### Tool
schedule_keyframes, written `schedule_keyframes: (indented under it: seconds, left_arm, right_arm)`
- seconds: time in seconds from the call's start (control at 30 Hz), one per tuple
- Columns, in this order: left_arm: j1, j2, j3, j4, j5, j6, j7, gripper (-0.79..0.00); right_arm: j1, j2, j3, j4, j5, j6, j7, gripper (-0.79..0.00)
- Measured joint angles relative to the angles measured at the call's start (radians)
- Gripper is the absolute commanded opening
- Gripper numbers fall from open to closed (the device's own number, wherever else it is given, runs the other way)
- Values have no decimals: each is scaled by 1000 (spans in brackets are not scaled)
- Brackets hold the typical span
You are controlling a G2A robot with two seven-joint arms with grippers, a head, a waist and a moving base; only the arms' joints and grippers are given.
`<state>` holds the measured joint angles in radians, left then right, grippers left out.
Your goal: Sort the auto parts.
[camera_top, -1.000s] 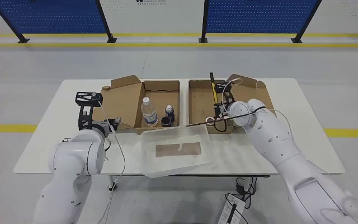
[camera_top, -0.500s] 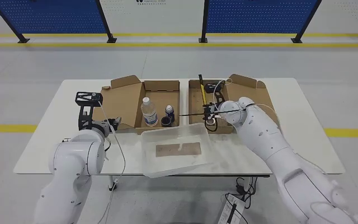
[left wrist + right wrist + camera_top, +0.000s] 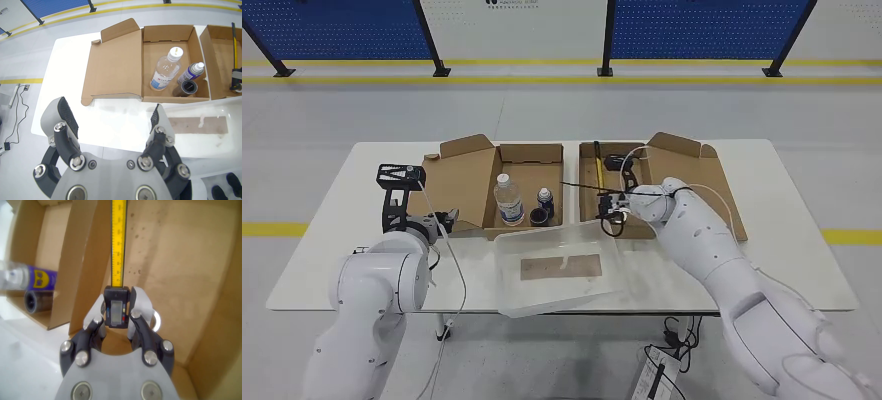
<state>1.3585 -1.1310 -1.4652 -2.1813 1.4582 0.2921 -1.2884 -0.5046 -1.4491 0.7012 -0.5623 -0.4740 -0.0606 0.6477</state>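
At the near edge of the surface [image 3: 812, 260]: a clear plastic tray [image 3: 532, 295] with just a brown strip [image 3: 560, 266] on its floor; it is probably the bin being sorted out of.
Left gripper [image 3: 110, 113]: hangs above the near left of the surface, fingers spread wide and holding nothing, apparently parked out of the way.
Right gripper [image 3: 117, 302]: fingers clenched on the black display body of the caliper [image 3: 118, 247], likely its firmest part to hold.
Right box [image 3: 179, 266]: the caliper's yellow scale runs lengthwise toward the far wall, so it should fit flat; whether it touches the floor is unclear.
Left box [image 3: 166, 36]: a clear bottle [image 3: 164, 72], spray can [image 3: 189, 73] and black cylinder [image 3: 186, 89] stand together, seemingly kept apart from tools.
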Motion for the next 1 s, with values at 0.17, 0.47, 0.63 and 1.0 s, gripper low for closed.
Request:
schedule_keyframes:
  seconds: [0.17,0.47,0.63,1.0]
  left_arm:
    - [0,0,0,0,0,0,0,0]
    - [0,0,0,0,0,0,0,0]
    - [0,0,0,0,0,0,0,0]
    - [0,0,0,0,0,0,0,0]
  right_arm:
    - [15,-19,-4,43,9,-16,-6,0]
    - [30,-42,-8,87,2,-29,-10,0]
    - [37,-43,-5,86,-24,-50,-33,0]
    - [-18,20,57,-121,-147,-99,-105,0]
